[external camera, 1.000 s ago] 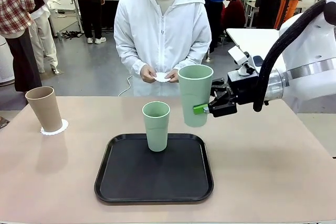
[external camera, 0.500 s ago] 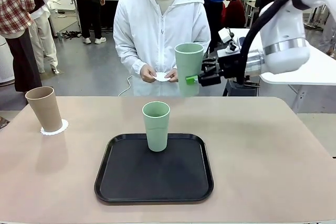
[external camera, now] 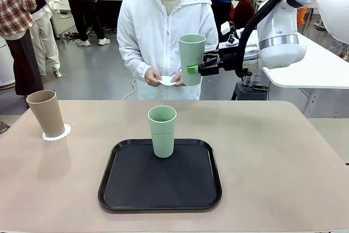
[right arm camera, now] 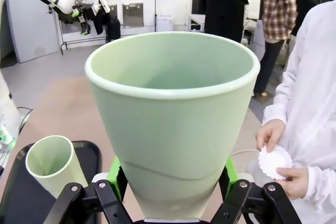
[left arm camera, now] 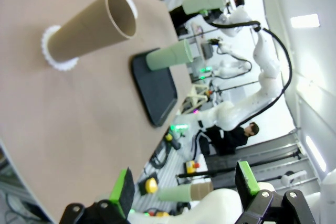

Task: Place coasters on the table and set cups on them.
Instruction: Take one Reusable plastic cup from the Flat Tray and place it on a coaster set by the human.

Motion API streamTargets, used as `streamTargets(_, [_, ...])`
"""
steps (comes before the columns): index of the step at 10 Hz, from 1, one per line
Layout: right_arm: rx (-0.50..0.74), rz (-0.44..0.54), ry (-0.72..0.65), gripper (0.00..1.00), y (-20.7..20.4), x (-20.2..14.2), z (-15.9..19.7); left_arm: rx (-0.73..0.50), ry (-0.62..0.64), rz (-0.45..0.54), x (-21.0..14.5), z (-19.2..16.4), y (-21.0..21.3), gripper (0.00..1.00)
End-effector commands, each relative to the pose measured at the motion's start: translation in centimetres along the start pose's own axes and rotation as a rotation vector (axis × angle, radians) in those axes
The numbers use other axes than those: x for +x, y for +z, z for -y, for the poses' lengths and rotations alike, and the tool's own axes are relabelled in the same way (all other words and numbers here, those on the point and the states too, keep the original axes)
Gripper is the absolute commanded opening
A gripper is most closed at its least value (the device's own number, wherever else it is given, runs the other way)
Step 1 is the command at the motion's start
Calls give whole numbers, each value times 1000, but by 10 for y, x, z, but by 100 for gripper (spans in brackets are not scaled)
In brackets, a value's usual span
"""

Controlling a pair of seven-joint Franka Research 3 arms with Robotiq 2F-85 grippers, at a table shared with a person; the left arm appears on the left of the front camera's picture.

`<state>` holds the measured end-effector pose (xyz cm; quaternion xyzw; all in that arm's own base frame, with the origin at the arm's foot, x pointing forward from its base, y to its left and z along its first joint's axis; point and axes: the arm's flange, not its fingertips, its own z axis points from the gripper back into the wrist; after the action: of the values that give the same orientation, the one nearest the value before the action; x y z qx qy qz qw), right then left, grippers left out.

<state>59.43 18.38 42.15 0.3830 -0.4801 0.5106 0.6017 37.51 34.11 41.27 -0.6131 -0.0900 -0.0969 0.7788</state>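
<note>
Tan cup (external camera: 46, 113) sits on coaster (external camera: 65, 132) at 9 o'clock; right gripper (external camera: 192, 70) clamps green cup (external camera: 191, 57), left gripper (left arm camera: 185, 183) gapes empty; third cup (external camera: 162, 131) on tray (external camera: 163, 186).

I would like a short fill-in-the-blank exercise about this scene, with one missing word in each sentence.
1. The right gripper holds a cup of pale ____ colour in the air.
2. The tan cup stands on a lacy white ____ on the table.
3. The second green cup stands on the black ____.
4. The left gripper is ____.

Missing words: green; coaster; tray; open.
</note>
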Motion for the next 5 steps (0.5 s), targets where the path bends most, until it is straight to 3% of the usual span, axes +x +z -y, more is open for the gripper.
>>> streamTargets(1, [8,-2,5,83,2,-2,-1,4,4,2,-1,0,0,100])
streamTargets(3, [0,0,0,83,1,-1,0,4,4,2,-1,0,0,100])
streamTargets(5, [109,74,88,83,-24,-10,0,4,4,2,-1,0,0,100])
